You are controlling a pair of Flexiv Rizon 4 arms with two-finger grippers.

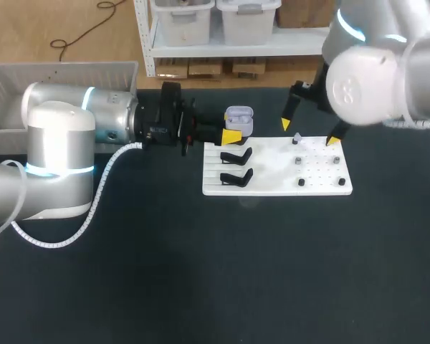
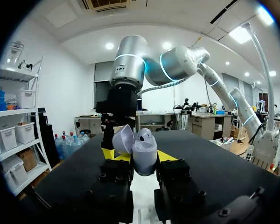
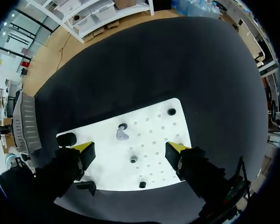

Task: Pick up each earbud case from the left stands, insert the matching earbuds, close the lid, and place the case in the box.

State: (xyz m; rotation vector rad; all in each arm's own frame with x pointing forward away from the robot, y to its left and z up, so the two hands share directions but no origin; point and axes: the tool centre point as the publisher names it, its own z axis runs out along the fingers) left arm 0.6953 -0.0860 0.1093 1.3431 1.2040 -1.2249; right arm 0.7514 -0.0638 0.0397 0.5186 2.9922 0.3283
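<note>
The earbud case (image 1: 239, 120) is held off the tabletop (image 1: 201, 272), just beyond the far left corner of the white board (image 1: 276, 185). Its lid (image 2: 123, 140) is swung open and leans off to one side of the body. In the left wrist view the body stands out past the yellow tips, its long axis roughly in line with the fingers. The left end effector (image 2: 139, 157) is clamped on the case, one finger pressing each side, and its arm comes in level from the left.

Near the case, two black stands (image 1: 236, 155) sit one behind the other on the board's left part. Small dark pegs (image 1: 299, 160) dot the right part. One earbud (image 1: 296, 138) rests on the board close to its far edge.

The right end effector (image 1: 309, 132) hangs above that far edge with its fingers spread wide and nothing in them. In the right wrist view the earbud (image 3: 122, 134) lies under the gap between the fingers, nearer the finger on the stands' side.

A broad stretch of dark tabletop runs from the board's near edge to the table's near edge, and another lies to the board's right. The box (image 1: 72, 69) stands at the far left, well apart from the board, behind the left arm.
</note>
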